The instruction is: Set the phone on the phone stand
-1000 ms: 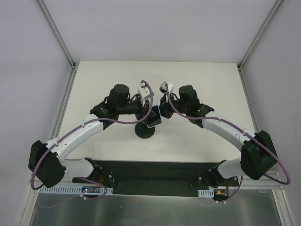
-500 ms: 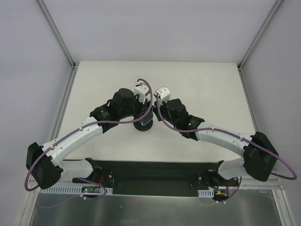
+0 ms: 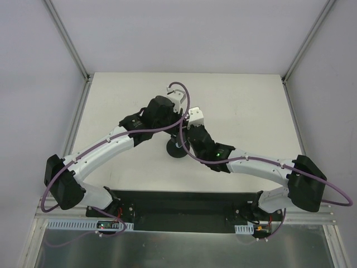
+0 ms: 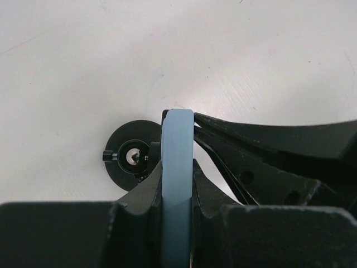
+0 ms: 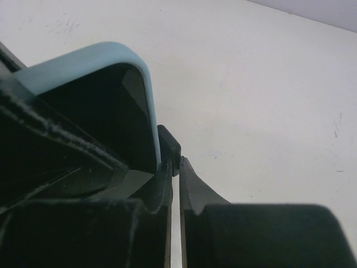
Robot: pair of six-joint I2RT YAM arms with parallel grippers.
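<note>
The phone (image 4: pixel 177 167) shows edge-on in the left wrist view, its light blue rim clamped between my left gripper (image 4: pixel 177 163) fingers. It hangs above the table, just right of the phone stand (image 4: pixel 131 157), which shows from above as a black round disc with its stem top. In the right wrist view the phone (image 5: pixel 106 89) shows a blue rim and black screen, left of my right gripper (image 5: pixel 176 159). That gripper's jaws are shut, tips beside the phone. In the top view both grippers (image 3: pixel 174 127) (image 3: pixel 185 135) meet over the stand (image 3: pixel 176 151) and hide the phone.
The white tabletop (image 3: pixel 245 106) has metal frame rails along its left (image 3: pixel 75 123) and right (image 3: pixel 295 123) edges. A black base plate (image 3: pixel 184 204) with the arm mounts lies along the near edge. Purple cables loop over both wrists.
Both grippers have turned, staying close together over the stand, the left one carrying the phone. The right forearm has swung toward the near edge and stretched leftward.
</note>
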